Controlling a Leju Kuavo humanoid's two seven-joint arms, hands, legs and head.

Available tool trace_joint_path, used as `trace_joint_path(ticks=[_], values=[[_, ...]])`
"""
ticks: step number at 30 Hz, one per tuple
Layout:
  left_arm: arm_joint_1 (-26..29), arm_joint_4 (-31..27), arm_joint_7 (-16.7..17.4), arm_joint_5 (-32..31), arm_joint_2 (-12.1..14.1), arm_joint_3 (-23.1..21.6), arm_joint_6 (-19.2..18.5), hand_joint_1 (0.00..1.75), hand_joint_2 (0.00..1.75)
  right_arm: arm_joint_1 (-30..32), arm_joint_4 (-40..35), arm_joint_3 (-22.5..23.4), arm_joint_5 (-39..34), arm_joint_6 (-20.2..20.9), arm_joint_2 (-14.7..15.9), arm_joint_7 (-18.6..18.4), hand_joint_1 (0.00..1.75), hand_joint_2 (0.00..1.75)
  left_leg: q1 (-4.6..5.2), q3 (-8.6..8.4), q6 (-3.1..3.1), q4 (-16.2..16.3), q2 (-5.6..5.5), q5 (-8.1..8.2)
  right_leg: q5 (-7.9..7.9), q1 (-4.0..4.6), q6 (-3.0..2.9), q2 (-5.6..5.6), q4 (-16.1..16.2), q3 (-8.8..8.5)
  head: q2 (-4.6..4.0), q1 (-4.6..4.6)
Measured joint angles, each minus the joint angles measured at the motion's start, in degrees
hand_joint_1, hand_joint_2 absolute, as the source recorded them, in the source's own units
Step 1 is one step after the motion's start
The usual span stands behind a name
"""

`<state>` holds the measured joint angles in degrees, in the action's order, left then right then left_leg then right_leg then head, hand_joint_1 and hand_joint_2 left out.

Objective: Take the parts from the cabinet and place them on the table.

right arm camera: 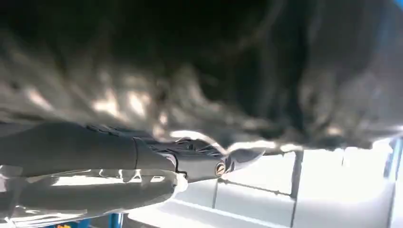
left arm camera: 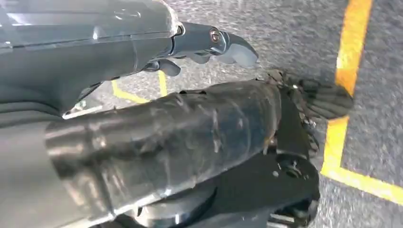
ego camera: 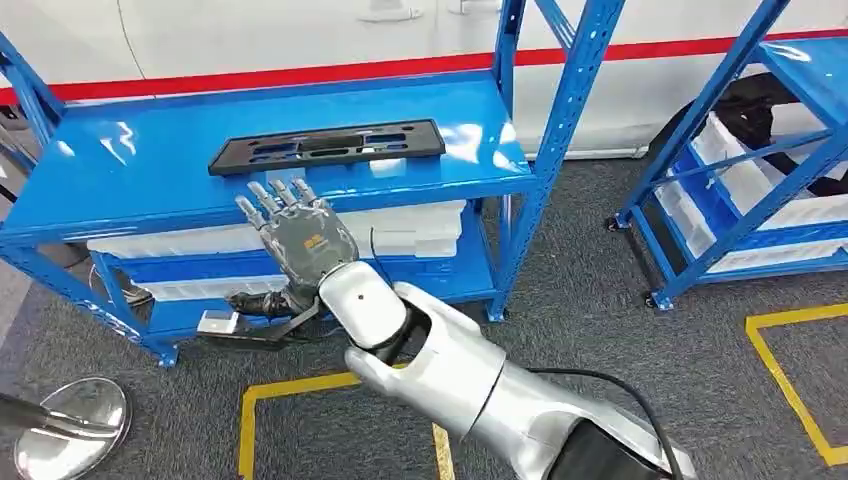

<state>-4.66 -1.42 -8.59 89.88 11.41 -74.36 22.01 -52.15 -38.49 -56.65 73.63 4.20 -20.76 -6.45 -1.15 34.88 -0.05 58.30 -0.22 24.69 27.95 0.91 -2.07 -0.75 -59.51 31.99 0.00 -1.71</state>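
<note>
Left to right: flat black slotted plastic part (ego camera: 327,146) lying on the blue metal shelf (ego camera: 120,170); right hand (ego camera: 290,235) below its front edge, fingers spread, empty. Part probably light, rigid; grasp a long edge.

Glossy blue metal shelf (ego camera: 150,165); matt black plastic part (ego camera: 327,146).

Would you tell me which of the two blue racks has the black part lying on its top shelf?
The near blue rack, the one the right hand reaches toward, carries the black part. The other blue rack, off to the right, shows none.
</note>
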Motion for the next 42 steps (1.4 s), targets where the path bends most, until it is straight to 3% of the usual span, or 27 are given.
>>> trace_joint_path(ticks=[2,5,6,7,9,10,12,13,15,17,20,21,22,23,25,26,27,28,32,33,35,36,37,38,40,41,42], values=[[0.0,0.0,0.1,0.0,0.0,0.0,0.0,0.00,0.00,-0.9,0.1,0.0,-0.9,1.0,0.0,-0.4,0.00,0.00,-0.10,-0.74,0.62,-0.3,0.10,0.25,1.82,-0.32,0.62,0.20,-3.5,1.42,0.00,0.02],[-0.1,0.0,0.1,0.0,0.1,0.0,-0.2,0.00,0.00,-1.3,0.2,-0.2,-2.3,1.9,0.1,-1.2,0.00,0.00,0.00,-1.12,1.18,-0.3,0.19,0.86,6.73,-0.72,1.32,0.29,-15.9,9.02,0.00,0.02],[-0.1,0.0,0.1,0.0,0.1,0.0,-0.2,0.00,0.00,-1.3,0.4,-0.3,-2.7,2.0,0.1,-1.2,0.00,0.00,0.00,-1.35,1.16,-0.2,0.15,1.11,6.56,-0.80,1.30,0.34,-17.4,10.48,0.00,0.04],[-0.1,0.0,0.1,0.0,0.1,0.0,-0.3,0.00,0.00,-1.3,0.4,-0.4,-3.0,2.0,0.2,-1.2,0.00,0.00,0.00,-1.75,1.12,-0.2,0.10,1.40,5.09,-0.87,1.23,0.40,-16.4,10.64,0.00,0.04],[0.0,0.0,0.0,0.0,0.2,0.0,-0.6,0.00,0.00,-1.6,0.4,-0.7,-4.1,2.0,0.1,-1.2,0.00,0.00,0.07,-3.08,0.92,-0.3,-0.04,2.24,-1.02,-0.87,0.75,0.41,-8.2,7.69,0.00,0.04],[0.0,0.0,-0.1,0.0,0.2,0.0,-0.8,0.00,0.00,-1.8,0.4,-0.9,-4.7,1.9,0.2,-1.0,0.00,0.00,0.09,-3.85,0.74,-0.4,-0.05,2.75,-4.71,-0.62,0.16,0.42,-2.8,5.56,0.00,0.04],[-0.2,0.0,-0.2,0.0,0.1,0.0,-1.1,0.00,0.00,-2.2,0.4,-1.5,-5.7,1.9,0.2,-0.8,0.00,0.00,-0.12,-4.19,0.10,-0.8,-0.05,3.09,-3.16,0.20,-0.67,0.51,-0.2,5.14,0.02,0.02],[-0.3,0.0,-0.2,0.0,0.1,0.0,-1.1,0.00,0.00,-2.2,0.4,-1.8,-5.9,1.8,0.1,-0.7,0.00,0.00,-0.20,-4.18,-0.34,-0.9,0.02,3.27,-4.03,0.39,-1.03,0.56,0.1,4.84,0.02,0.11],[-0.2,0.0,-0.2,0.0,0.1,0.0,-1.2,0.00,0.00,-2.2,0.4,-2.0,-6.1,1.8,0.1,-0.7,0.00,0.00,-0.13,-5.02,-1.19,-0.3,0.09,2.63,-3.92,0.23,-1.74,0.33,1.3,3.73,0.02,0.15],[-0.2,0.0,-0.2,0.0,0.1,-0.1,-1.2,0.00,0.00,-2.6,0.4,-2.2,-6.1,1.7,-0.1,-0.7,0.00,0.00,-0.32,-4.52,-1.12,1.9,0.17,4.17,-3.79,-0.07,-2.33,0.39,2.4,1.79,0.00,0.18],[-0.4,0.0,-0.2,0.0,0.1,-0.1,-1.3,0.00,0.00,-2.8,0.4,-2.6,-6.2,1.7,-0.3,-0.7,0.00,0.00,-0.49,2.42,-1.54,13.0,0.16,9.01,-2.97,0.00,-2.77,0.43,2.3,1.12,0.00,0.11],[-0.4,0.0,-0.2,0.0,0.1,-0.1,-1.3,0.00,0.00,-2.6,0.5,-2.8,-6.2,1.7,-0.3,-0.7,0.00,0.00,-0.51,4.68,-1.76,15.9,0.16,9.67,-2.68,0.00,-2.78,0.39,2.2,0.89,0.00,0.09],[-0.3,0.0,-0.2,0.0,0.1,-0.1,-1.3,0.00,0.00,-2.6,0.5,-2.9,-6.3,1.7,-0.3,-0.7,0.00,0.00,-0.57,5.59,-1.92,15.8,0.18,8.25,-2.28,-0.01,-2.67,0.24,2.1,0.52,0.00,0.11],[-0.1,0.0,-0.2,0.0,0.1,-0.1,-1.3,0.00,0.00,-2.6,0.6,-2.9,-6.5,1.6,-0.3,-0.7,0.00,0.00,-0.72,5.09,-2.09,13.0,0.20,5.58,-1.82,-0.14,-2.44,0.02,1.9,0.07,0.00,0.09],[0.1,0.0,-0.2,0.0,0.3,-0.1,-1.4,0.00,0.00,-2.6,0.5,-2.9,-7.3,1.6,-0.3,-0.3,0.00,0.00,-0.97,1.88,-2.57,3.3,0.22,-1.64,-0.57,-0.45,-1.79,-0.04,1.1,-0.90,0.00,0.11],[0.1,0.0,-0.1,0.0,0.4,-0.1,-1.5,0.00,0.00,-2.5,0.6,-3.0,-8.0,1.8,-0.4,0.1,0.00,0.00,-0.91,1.16,-2.80,1.7,0.11,-1.80,0.03,-0.54,-1.36,0.01,0.9,-1.08,0.00,0.13],[0.1,0.0,0.1,0.0,0.3,-0.1,-1.6,0.00,0.00,-2.7,0.6,-3.1,-9.1,2.2,-0.3,0.6,0.00,0.00,-0.28,1.82,-2.63,0.1,0.22,0.47,0.13,-0.34,-1.13,-0.03,0.2,-0.66,0.00,0.07],[-0.3,0.0,0.2,0.0,0.3,-0.1,-1.6,0.00,0.00,-3.0,0.5,-3.5,-9.7,2.2,-0.4,0.9,0.00,0.00,-0.20,1.63,-1.46,0.8,0.27,-0.83,0.52,-0.19,-0.70,-0.01,0.1,-0.13,0.02,0.09],[0.0,0.0,0.1,0.0,0.4,-0.1,-1.4,0.00,0.00,-3.4,0.2,-5.1,-10.1,2.4,-0.5,1.3,0.00,0.00,-0.49,1.14,-0.20,0.6,-0.11,-0.47,2.45,-0.38,0.36,0.37,-1.6,-0.08,0.00,0.15],[0.0,0.0,0.0,0.0,0.4,-0.1,-1.3,0.00,0.00,-3.8,0.2,-5.5,-10.0,2.4,-0.5,1.2,0.00,0.00,-0.47,0.96,0.20,0.6,-0.18,-0.28,4.10,-0.42,0.65,0.43,-4.6,1.43,0.02,0.11],[-0.1,0.0,-0.3,0.0,0.4,0.0,-1.3,0.00,0.00,-3.8,0.2,-5.9,-10.0,2.5,-0.5,1.2,0.00,0.00,-0.33,0.64,0.71,0.6,-0.58,0.08,7.70,-0.67,1.01,0.43,-13.7,6.51,0.00,0.13],[0.0,0.0,-0.4,0.0,0.4,0.0,-1.3,0.00,0.00,-3.7,0.2,-6.1,-10.0,2.5,-0.4,1.2,0.00,0.00,-0.28,0.52,0.78,0.7,-0.96,0.25,8.12,-0.74,1.04,0.43,-16.9,8.68,0.00,0.13],[0.0,0.0,-0.4,0.0,0.4,0.1,-1.3,0.00,0.00,-3.7,0.2,-6.3,-10.0,2.5,-0.3,1.2,0.00,0.00,-0.26,0.33,0.75,0.7,-1.32,0.41,7.22,-0.75,0.99,0.43,-17.6,9.77,0.00,0.13],[0.0,0.0,-0.4,0.0,0.4,0.1,-1.3,0.00,0.00,-3.8,0.2,-6.6,-10.0,2.5,-0.3,1.1,0.00,0.00,-0.22,0.02,0.72,0.7,-1.88,0.62,4.96,-0.72,0.79,0.38,-15.8,9.55,0.00,0.13],[-0.1,0.0,-0.5,0.0,0.4,0.1,-1.3,0.00,0.00,-3.8,0.2,-6.8,-10.0,2.5,-0.3,1.1,0.00,0.00,-0.11,-0.88,0.63,0.6,-2.99,1.06,-1.53,-0.53,-0.11,-0.38,-6.6,6.07,0.00,0.13],[-0.1,-0.1,-0.5,0.0,0.3,0.1,-1.3,0.00,0.00,-4.0,0.2,-6.8,-10.0,2.5,-0.3,1.1,0.00,0.00,-0.17,-1.19,0.56,0.5,-3.23,1.32,-3.54,-0.39,-0.83,-1.81,-2.0,4.47,0.00,0.13],[-0.2,-0.2,-0.5,0.0,-0.1,0.1,-1.3,0.00,0.00,-4.0,0.2,-6.9,-10.0,2.5,-0.3,1.1,0.00,0.00,-0.28,-1.09,0.32,0.3,-3.42,1.26,-3.07,-0.27,-1.30,-3.08,-1.8,4.19,0.00,-0.07]])
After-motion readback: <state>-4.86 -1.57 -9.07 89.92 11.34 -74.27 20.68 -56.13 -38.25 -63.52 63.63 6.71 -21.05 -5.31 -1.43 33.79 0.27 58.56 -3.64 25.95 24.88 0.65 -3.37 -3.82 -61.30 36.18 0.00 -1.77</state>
